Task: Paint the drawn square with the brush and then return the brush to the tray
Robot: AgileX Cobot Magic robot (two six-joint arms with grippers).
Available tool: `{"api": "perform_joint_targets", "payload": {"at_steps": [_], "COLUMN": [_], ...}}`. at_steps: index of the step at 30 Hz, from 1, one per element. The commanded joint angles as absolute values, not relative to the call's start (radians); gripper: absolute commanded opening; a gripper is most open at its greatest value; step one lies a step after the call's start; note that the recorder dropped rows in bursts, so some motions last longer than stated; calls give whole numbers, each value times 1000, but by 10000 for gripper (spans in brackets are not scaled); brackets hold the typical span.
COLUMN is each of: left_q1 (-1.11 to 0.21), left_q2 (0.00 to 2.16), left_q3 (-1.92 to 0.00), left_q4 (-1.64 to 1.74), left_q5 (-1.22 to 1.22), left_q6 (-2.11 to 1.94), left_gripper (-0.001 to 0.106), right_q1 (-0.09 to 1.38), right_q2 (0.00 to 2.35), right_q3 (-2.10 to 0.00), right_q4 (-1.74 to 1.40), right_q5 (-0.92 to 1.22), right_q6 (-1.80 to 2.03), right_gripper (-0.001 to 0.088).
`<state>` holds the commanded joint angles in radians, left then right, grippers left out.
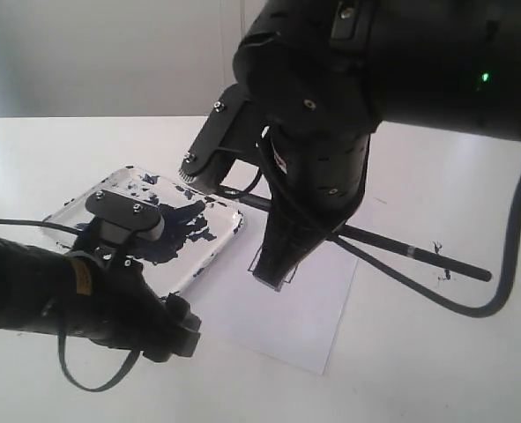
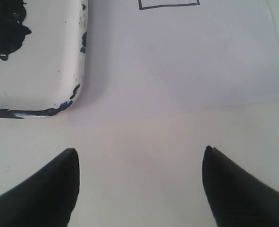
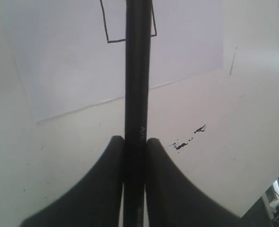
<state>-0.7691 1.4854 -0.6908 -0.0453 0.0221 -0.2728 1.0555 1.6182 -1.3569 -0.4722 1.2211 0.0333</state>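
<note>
My right gripper [image 3: 135, 138] is shut on the brush [image 3: 138, 71], a long black stick that runs between its fingers and out across the drawn square [image 3: 115, 19]. The square's inside looks white; the brush tip is out of that view. In the exterior view the right gripper [image 1: 273, 269] points down at the paper, covering most of the square. There the brush handle [image 1: 419, 254] sticks out to the right. The paint-splattered tray [image 1: 232, 218] lies left of the paper. My left gripper [image 2: 139, 153] is open over bare table near the tray's corner [image 2: 59, 94], holding nothing.
The white paper sheet [image 1: 295, 317] lies right of the tray, its near edge close to the left gripper [image 1: 179, 328]. Dark paint specks [image 1: 438, 256] mark the table right of the paper. The right arm's cable [image 1: 472, 308] loops over the table.
</note>
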Motion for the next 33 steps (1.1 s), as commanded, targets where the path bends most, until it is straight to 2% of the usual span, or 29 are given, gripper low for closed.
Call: {"api": "perform_joint_targets", "payload": {"at_steps": [14, 24, 33], "left_q1": [-770, -800, -800], "left_q2": [1581, 1808, 1826], "left_q3": [-789, -950, -1001], "left_q4": [-45, -45, -43], "left_q5": [17, 61, 133], "left_q6": [-291, -241, -198], "left_gripper": [749, 749, 749], "right_q1": [977, 975, 975], "right_q2": [1618, 1618, 1618], "right_q3": [-1332, -1277, -1278], "right_q4": [-469, -483, -471], "right_q5": [1221, 1221, 1221], "right_q6": [41, 29, 29], "right_gripper": [0, 0, 0]}}
